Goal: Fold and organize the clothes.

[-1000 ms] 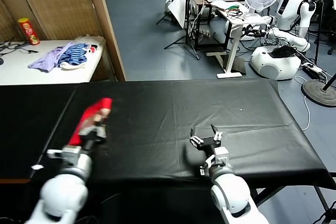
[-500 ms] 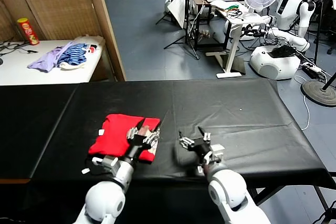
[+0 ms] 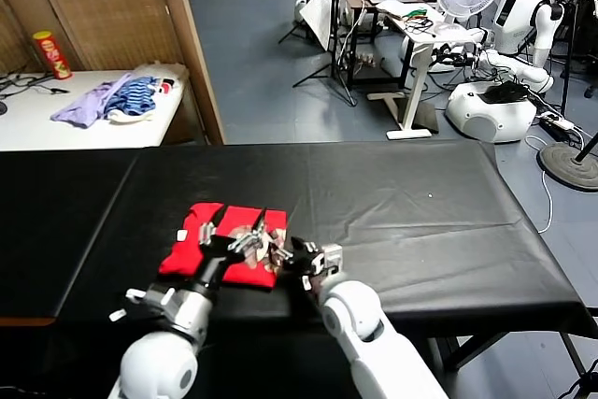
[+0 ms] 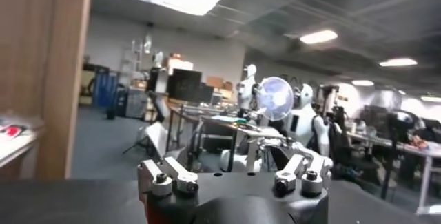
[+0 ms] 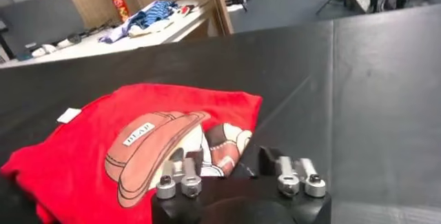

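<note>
Our right hand point(image 3: 301, 257) sits low at the right edge of the red T-shirt point(image 3: 210, 245), its fingers point(image 5: 188, 169) partly spread, one over the printed graphic point(image 5: 162, 151) and the other over bare black tabletop point(image 3: 420, 221) just beside the hem. We cannot see any fabric pinched between them, so we judge this hand to be setting up a grasp on that right edge and not holding anything yet. To do the step well, we should bring the fingers down astride the edge so they catch every layer of the fold, close fully before lifting, and keep the lift low so the bundle does not spill open.

Our left hand point(image 3: 241, 242) hovers over the near right part of the shirt with its fingers spread wide and empty; its own camera looks out across the room and shows nothing between them.

The T-shirt lies as a rough folded rectangle on the tabletop, left of centre and toward the near edge, graphic side up, with a small white tag point(image 5: 69, 114) at its left side. Far off to the left, a pile of lilac and blue-striped garments point(image 3: 112, 100) rests on a white side table point(image 3: 56, 128).
</note>
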Robot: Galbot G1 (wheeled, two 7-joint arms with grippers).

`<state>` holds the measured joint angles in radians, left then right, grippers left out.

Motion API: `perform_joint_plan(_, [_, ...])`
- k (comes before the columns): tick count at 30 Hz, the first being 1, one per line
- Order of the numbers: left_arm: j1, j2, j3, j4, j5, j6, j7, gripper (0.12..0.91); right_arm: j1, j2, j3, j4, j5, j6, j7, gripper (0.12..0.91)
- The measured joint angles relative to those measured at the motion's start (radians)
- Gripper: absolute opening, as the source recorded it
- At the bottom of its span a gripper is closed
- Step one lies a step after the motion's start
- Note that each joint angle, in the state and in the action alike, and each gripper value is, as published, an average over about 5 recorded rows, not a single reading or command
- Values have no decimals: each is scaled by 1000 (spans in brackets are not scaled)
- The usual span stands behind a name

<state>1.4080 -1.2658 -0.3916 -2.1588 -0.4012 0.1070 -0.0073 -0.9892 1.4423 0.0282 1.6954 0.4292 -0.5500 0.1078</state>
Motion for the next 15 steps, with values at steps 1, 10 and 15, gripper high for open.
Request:
perform_joint_plan(1, [4, 0, -5, -5, 0, 0, -3, 798, 3, 0, -3, -6, -11, 6, -4, 415])
perform_joint_plan(10, [42, -4, -33, -15, 30, -6, -37, 798, 9, -47, 20, -43, -247, 154, -101, 123])
perform_joint_plan(15, [62, 4, -35, -3, 48, -8, -64, 798, -28, -106, 46, -1, -296, 231, -147, 249])
